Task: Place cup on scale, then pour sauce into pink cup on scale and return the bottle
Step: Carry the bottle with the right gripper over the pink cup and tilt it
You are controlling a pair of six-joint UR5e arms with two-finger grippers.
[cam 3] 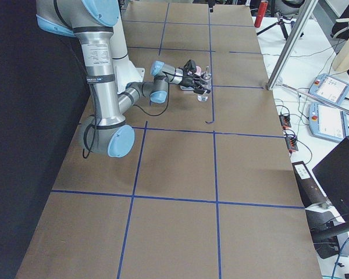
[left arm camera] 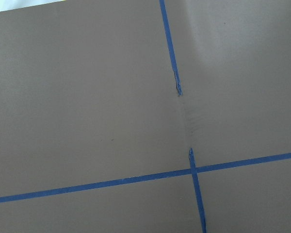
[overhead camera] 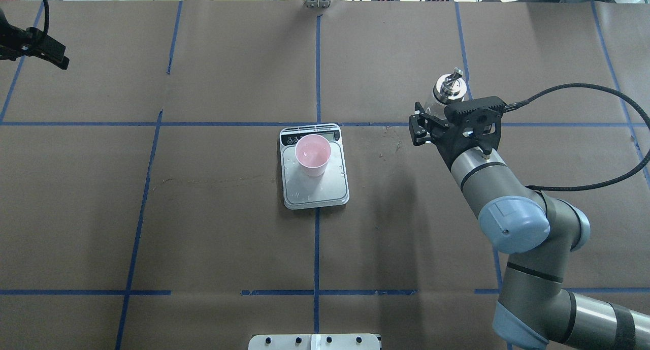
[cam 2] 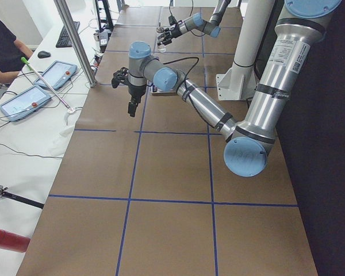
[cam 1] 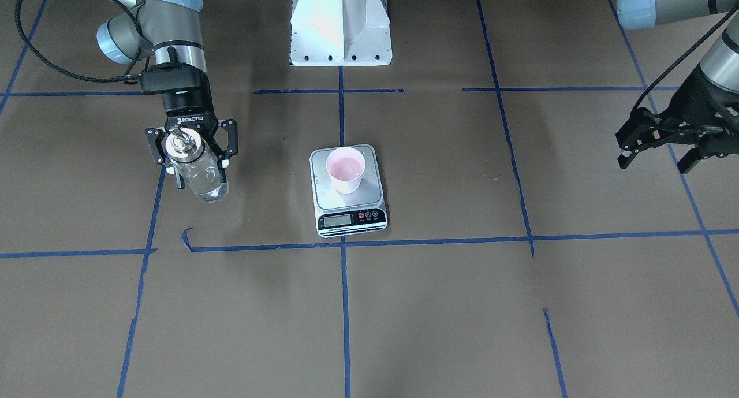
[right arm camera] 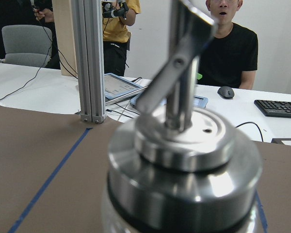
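Brown paper covers the counter [cam 1: 462, 328], crossed by blue tape lines [cam 1: 346, 305].

From the front-facing camera I see the scale [cam 1: 323, 199] near the middle, display strip toward the operators. The cup [cam 1: 346, 171] stands upright on its steel platform, inside the edges. Well apart from it, on the robot's right, the right end effector [cam 1: 191, 155] is clamped around the upper body of the bottle [cam 1: 205, 181], which is upright. Its base is clear of the counter. Far off on the other side, the left end effector [cam 1: 655, 161] hangs with its fingers spread, gripping nothing.

Overhead, I get the same layout. The silver spout cap [overhead camera: 450, 88] pokes out beyond the right wrist, and the left end effector sits at the frame's upper left corner.

Both side views show an arm large, with its gripper in view.

My left wrist camera gives only bare counter and tape.

My right wrist camera is filled by the blurred cap, with people [right arm camera: 230, 43] at a white desk behind.
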